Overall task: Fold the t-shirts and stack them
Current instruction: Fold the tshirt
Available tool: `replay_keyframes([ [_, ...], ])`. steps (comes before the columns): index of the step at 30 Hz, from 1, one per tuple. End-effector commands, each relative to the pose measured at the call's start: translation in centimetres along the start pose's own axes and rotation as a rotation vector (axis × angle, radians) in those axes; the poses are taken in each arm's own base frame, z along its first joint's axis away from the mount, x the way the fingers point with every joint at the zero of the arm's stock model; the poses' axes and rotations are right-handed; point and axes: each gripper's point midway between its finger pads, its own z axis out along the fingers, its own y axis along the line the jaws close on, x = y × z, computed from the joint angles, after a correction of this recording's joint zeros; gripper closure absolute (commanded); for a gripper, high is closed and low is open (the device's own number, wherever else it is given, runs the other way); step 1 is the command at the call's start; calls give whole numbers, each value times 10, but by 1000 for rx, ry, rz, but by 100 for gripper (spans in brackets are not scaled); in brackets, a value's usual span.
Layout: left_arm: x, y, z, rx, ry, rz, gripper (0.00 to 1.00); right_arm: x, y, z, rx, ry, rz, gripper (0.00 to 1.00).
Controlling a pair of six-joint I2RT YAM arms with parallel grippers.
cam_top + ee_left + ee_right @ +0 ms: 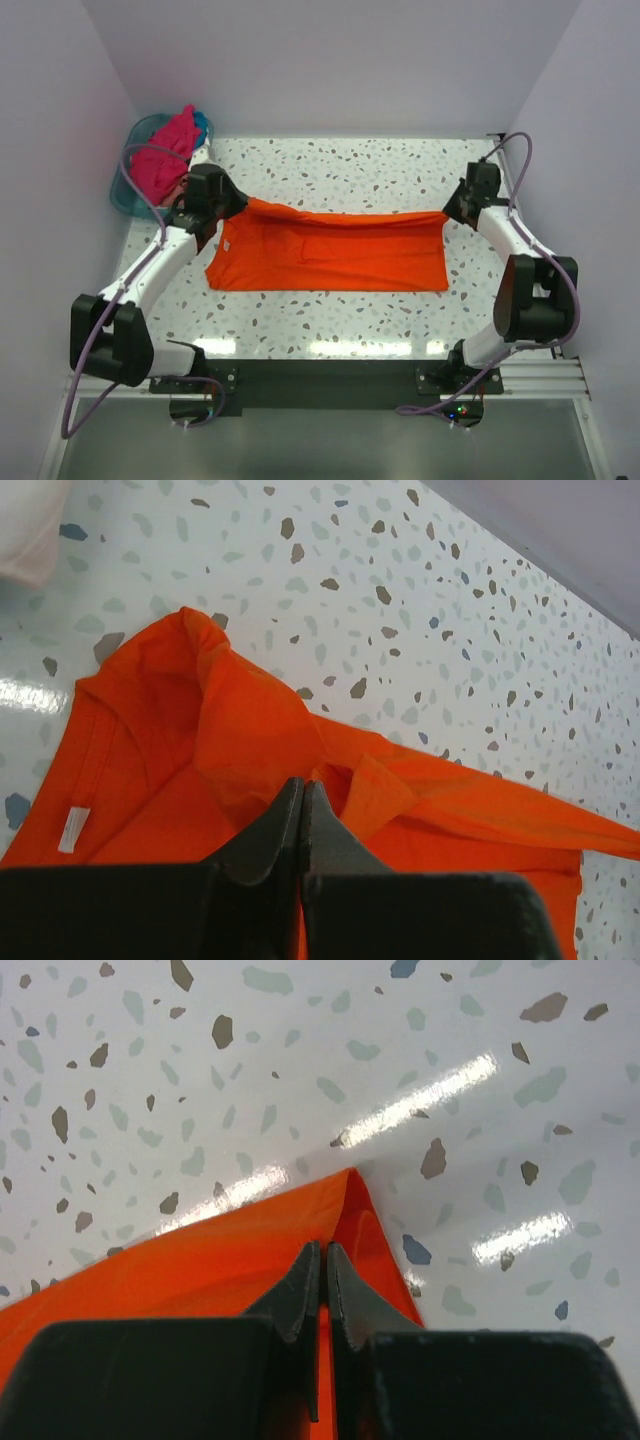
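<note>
An orange t-shirt lies spread across the middle of the table, and its far edge is pulled into a taut line between both grippers. My left gripper is shut on the shirt's far left corner. In the left wrist view the closed gripper pinches bunched orange cloth, and a small white label shows at lower left. My right gripper is shut on the far right corner. The right wrist view has orange fabric caught in the closed gripper, rising to a peak.
A teal basket stands at the table's far left corner, holding a magenta-pink t-shirt with a bit of blue cloth behind it. White walls close in the back and both sides. Speckled tabletop surrounds the shirt.
</note>
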Motion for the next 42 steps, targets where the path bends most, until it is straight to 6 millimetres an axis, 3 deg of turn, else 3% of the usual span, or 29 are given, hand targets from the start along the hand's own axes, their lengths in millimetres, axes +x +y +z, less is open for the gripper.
replay_keyframes([
  [1, -8, 0, -21, 16, -78, -51, 100, -7, -3, -23, -15, -59, 31, 100],
  [5, 10, 11, -37, 8, -53, -59, 100, 7, -9, -40, -30, -62, 40, 100],
  [11, 39, 34, -64, 4, -39, -103, 100, 44, -19, -46, -49, 1, 60, 100],
  [13, 55, 42, -71, 16, -18, -115, 100, 59, -24, -47, -50, 25, 64, 89],
  [15, 76, 50, -77, 39, 10, -137, 88, 69, -28, -52, -56, 27, 70, 78],
  [16, 82, 53, -79, 41, 16, -144, 73, 71, -29, -55, -62, 25, 74, 65],
  [18, 88, 59, -85, 52, 8, -151, 56, 75, -30, -59, -71, 20, 75, 57],
  [23, 74, 57, -94, 54, -49, -144, 52, 60, -20, -71, -115, -16, 64, 56],
  [27, 67, 56, -76, -9, -20, -116, 57, 59, -3, -67, -143, -6, 25, 57],
  [31, 65, 52, -52, -42, 6, -108, 65, 74, 35, -63, -160, 26, -98, 57],
  [38, 74, 36, -10, -62, 87, -41, 62, 92, 101, -53, -239, 73, -234, 58],
  [42, 80, 25, 15, -43, 145, -7, 62, 106, 123, -52, -273, 99, -266, 58],
])
